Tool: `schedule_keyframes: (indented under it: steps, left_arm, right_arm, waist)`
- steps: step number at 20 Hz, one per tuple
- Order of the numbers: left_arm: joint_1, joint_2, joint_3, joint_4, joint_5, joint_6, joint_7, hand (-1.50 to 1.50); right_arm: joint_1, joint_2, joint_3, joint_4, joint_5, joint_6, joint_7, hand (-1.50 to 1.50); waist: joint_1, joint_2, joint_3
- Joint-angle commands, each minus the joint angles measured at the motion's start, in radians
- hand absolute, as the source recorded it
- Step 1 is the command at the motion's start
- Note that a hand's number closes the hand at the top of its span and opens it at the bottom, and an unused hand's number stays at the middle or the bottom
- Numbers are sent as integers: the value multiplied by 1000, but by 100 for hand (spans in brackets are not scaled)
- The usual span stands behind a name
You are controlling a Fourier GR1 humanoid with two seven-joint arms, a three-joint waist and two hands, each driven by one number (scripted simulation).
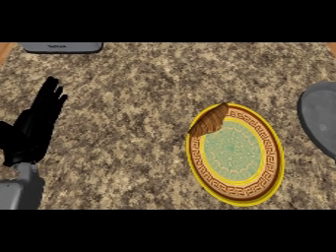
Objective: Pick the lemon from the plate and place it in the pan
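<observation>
Black left hand [34, 125] rests at the frame's left, fingers straight and upright, holding nothing. A brown ridged piece of food [208, 122] lies on the yellow plate's [274, 162] upper-left rim. The grey pan [330, 123] sits at the right edge.

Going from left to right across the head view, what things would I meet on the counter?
Left hand, open with fingers up → plate → grey pan at the right edge.
</observation>
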Motion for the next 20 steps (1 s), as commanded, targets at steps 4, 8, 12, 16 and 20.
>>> schedule_keyframes:
  steps: [4,8,12,16,20]
  left_arm:
    - [-19,-8,3,26,0,-13,-2,0]
    - [11,-28,-14,53,-15,-24,-67,0]
    - [-57,-10,13,52,9,-16,-1,0]
    - [0,-29,-12,47,-25,-18,-68,0]
    - [-26,6,44,59,13,-39,-29,0]
  right_arm:
    - [-33,-20,-41,325,-76,-147,-243,150]
    - [-94,-35,-53,574,-35,-254,-297,150]
    - [-166,-50,-160,662,-128,-207,-190,-150]
    - [-179,-90,-198,870,-184,-233,-361,-150]
    - [-167,-71,-202,830,-254,-230,-440,-150]
  waist:
    - [8,2,0]
    - [22,7,1]
    - [18,7,1]
    - [24,10,2]
    - [7,2,0]
